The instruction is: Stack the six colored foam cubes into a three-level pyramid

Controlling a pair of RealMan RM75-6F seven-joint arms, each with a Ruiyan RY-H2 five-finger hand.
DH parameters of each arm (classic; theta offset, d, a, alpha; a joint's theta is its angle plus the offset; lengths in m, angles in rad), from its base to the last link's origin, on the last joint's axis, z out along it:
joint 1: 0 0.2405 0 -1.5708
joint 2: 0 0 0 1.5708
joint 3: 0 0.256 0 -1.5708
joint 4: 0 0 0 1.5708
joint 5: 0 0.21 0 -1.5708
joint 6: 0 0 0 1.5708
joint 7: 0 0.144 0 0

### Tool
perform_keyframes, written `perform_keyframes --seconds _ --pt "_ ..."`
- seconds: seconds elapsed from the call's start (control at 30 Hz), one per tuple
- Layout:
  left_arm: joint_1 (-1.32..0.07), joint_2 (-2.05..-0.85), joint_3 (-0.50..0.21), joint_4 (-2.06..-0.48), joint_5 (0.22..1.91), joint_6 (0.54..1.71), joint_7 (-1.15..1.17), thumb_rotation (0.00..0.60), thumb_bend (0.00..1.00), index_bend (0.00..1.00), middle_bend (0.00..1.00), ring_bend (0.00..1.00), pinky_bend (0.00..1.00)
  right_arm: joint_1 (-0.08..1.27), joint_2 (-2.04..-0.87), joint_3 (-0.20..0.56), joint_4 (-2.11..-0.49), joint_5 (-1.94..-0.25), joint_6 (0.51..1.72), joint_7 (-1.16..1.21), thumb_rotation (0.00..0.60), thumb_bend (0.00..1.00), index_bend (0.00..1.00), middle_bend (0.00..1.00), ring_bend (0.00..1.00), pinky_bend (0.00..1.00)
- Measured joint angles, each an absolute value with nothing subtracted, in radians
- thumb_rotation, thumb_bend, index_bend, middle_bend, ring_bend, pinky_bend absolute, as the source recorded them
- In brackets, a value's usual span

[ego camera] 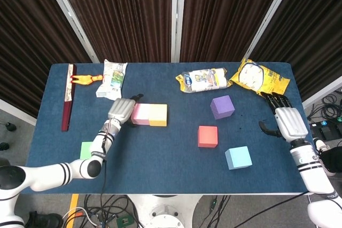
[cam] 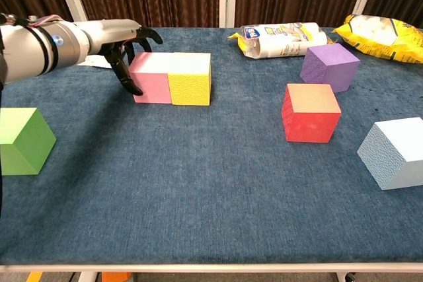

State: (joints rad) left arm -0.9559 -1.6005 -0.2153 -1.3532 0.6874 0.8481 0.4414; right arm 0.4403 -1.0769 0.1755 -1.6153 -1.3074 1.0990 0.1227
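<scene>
Left to right, from the head view. At the table's 9 o'clock edge we have a dark red stick, with an orange toy and a white snack packet up toward 11. None of those are task items.

The green cube sits alone at about 8 o'clock, well apart from the rest. Our left hand is just beside the pink cube, on the cube's 9 o'clock face; its fingers are spread apart and curled loosely, holding nothing. Whether a fingertip touches the pink face we cannot tell. The pink cube and the yellow cube stand side by side, touching, near table centre toward 10 o'clock. We read that as two of the three base cubes placed.

The red cube is loose just past centre at 4 o'clock, the purple cube behind it toward 2, and the light blue cube at 4–5 o'clock near the front edge. All three are apart from each other and flat on the table. A clear wrapped pack and a yellow bag lie along the 12–1 o'clock edge.

Our right hand rests at the 3 o'clock edge, fingers extended and apart, empty, well away from any cube.

Progress, as we judge it: early. The base row is one cube short and nothing is stacked. Left to do: a third base cube, two on the middle level, one on top.
</scene>
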Motion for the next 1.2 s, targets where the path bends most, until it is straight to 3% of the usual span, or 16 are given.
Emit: perform_keyframes --seconds 0.23,0.63,1.0,1.2 --pt "-0.908 -1.499 -0.204 -1.479 0.703 0.92 0.442 0.6 0.0 0.07 0.16 0.28 0.41 0.457 -1.076 0.155 -1.623 -1.334 1.05 0.134 0.6 0.28 0.0 0.11 0.04 0.06" --pt "-0.74 -1.294 -0.172 -1.644 0.861 1.086 0.336 0.6 0.0 0.08 0.16 0.22 0.34 0.517 -1.166 0.104 -1.647 -1.415 0.954 0.147 0.6 0.06 0.0 0.14 0.06 0.07" --pt "-0.68 -1.255 -0.164 -1.694 0.929 1.121 0.291 0.6 0.0 0.08 0.16 0.22 0.34 0.591 -1.345 0.137 -1.575 -1.322 0.901 0.052 0.6 0.06 0.0 0.2 0.09 0.14" --pt "-0.668 -1.245 -0.169 -1.696 0.933 1.112 0.283 0.6 0.0 0.08 0.16 0.2 0.34 0.614 -1.407 0.146 -1.543 -1.284 0.887 0.02 0.6 0.09 0.07 0.27 0.17 0.17"
